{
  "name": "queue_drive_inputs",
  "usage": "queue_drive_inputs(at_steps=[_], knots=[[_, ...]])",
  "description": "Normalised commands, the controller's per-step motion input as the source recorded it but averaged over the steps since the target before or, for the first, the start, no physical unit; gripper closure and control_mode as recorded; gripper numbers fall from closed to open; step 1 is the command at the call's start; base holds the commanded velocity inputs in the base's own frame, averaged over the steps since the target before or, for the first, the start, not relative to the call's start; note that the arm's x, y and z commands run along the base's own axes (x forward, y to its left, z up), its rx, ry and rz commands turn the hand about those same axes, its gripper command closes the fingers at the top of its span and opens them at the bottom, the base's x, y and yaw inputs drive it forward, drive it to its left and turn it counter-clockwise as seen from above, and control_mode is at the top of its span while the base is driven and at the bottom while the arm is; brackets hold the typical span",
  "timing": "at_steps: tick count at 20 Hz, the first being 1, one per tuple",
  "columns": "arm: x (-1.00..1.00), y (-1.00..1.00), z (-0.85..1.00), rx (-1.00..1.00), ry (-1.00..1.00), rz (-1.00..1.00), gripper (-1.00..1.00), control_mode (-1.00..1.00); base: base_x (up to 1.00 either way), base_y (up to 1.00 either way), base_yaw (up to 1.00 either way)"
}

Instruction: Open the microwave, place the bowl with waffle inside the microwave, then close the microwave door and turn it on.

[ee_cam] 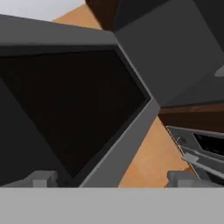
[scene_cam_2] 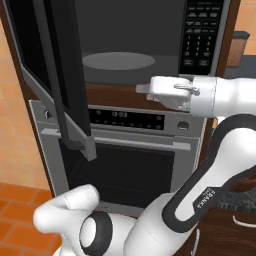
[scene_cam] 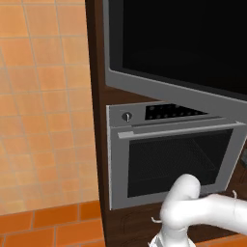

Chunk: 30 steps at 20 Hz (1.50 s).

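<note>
The microwave door (scene_cam_2: 50, 70) stands swung open, exposing the microwave (scene_cam_2: 130, 45) cavity. The tool (ee_cam: 111, 177) is spread apart, empty. Bowl placement, closing and start remain.

Microwave door (scene_cam: 183, 43): black glass, silver-grey edge. Microwave (scene_cam_2: 150, 45) cavity: dark grey, lighter grey round turntable (scene_cam_2: 118, 61); black keypad panel (scene_cam_2: 202, 35). Oven (scene_cam: 173, 154): silver, black mesh-patterned window. Surround (scene_cam: 96, 72): dark brown wood. Wall (scene_cam: 43, 106): pale orange tiles. Floor (scene_cam: 48, 226): deeper orange tiles.
</note>
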Motion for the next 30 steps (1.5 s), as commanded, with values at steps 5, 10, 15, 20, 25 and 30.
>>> queue_drive_inputs(at_steps=[5, 10, 15, 20, 25, 30], knots=[[0.47, 0.18, -0.26, 0.45, -0.14, -0.21, -1.00, -1.00, 0.00, 0.00, 0.00], [-0.03, 0.55, 0.00, 0.47, -0.18, -0.08, -1.00, -1.00, 0.00, 0.00, 0.00], [-0.40, 0.58, 0.16, 0.34, -0.18, -0.01, -1.00, -1.00, 0.00, 0.00, 0.00], [-0.91, 0.44, 0.56, 0.09, -0.09, 0.10, -1.00, -1.00, 0.00, 0.00, 0.00], [-0.79, 0.18, 0.47, -0.01, -0.20, 0.17, -1.00, -1.00, 0.00, 0.00, 0.00], [-0.68, 0.21, 0.24, -0.09, -0.28, 0.17, -1.00, -1.00, 0.00, 0.00, 0.00]])
